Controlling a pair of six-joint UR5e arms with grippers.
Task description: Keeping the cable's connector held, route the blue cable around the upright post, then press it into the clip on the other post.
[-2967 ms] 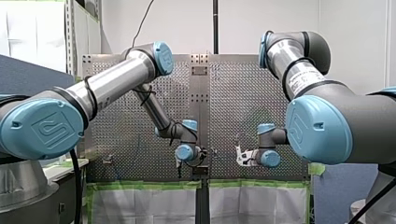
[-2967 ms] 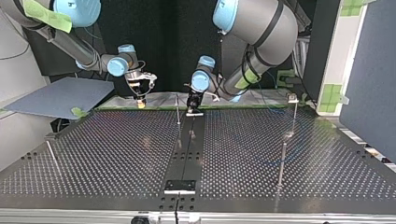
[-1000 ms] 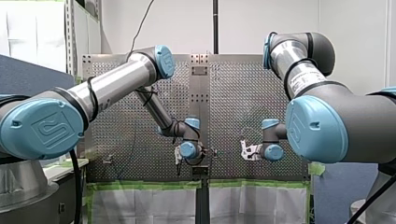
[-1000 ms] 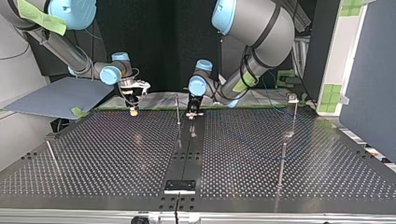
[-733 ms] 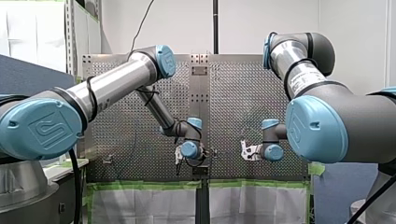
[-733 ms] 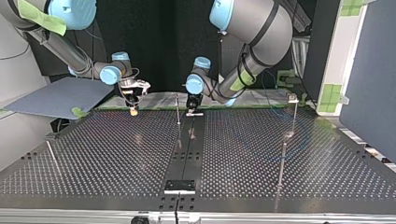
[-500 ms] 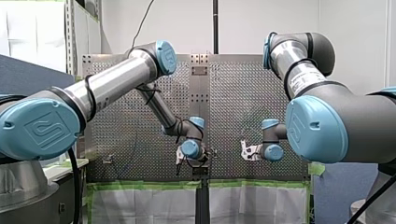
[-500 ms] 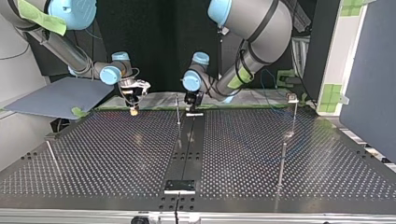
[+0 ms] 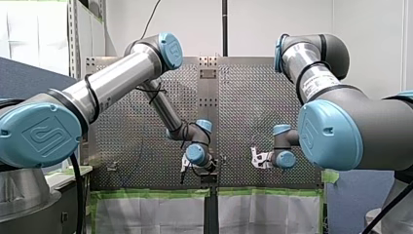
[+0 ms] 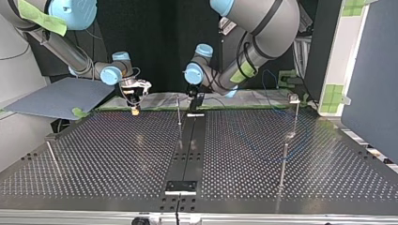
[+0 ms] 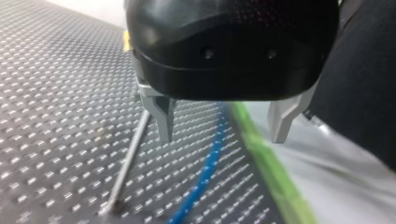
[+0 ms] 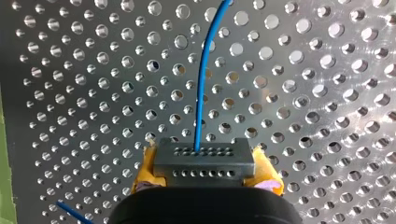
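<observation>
My right gripper (image 12: 205, 170) is shut on a grey connector (image 12: 204, 156), gripped between its yellow pads (image 12: 144, 169). The blue cable (image 12: 201, 84) runs out of the connector over the perforated plate. In the top view that gripper (image 10: 135, 108) hangs at the far left edge of the table. My left gripper (image 11: 222, 138) stands open, its metal fingers (image 11: 161, 116) astride the blue cable (image 11: 205, 172) lying on the plate below, without touching it. A thin upright post (image 11: 128, 158) rises just beside it. In the top view it (image 10: 197, 100) hovers next to the middle post (image 10: 179, 110).
A post with a clip on top (image 10: 294, 101) stands at the top view's right, with a shorter post (image 10: 283, 161) in front of it. Another post (image 10: 51, 157) leans at the left. A black rail (image 10: 187, 150) runs down the middle. Green tape (image 11: 266, 163) marks the table's edge.
My left gripper has risen a little off the plate and tilted beside the middle post, its upper arm swinging higher. My right arm has shifted a little.
</observation>
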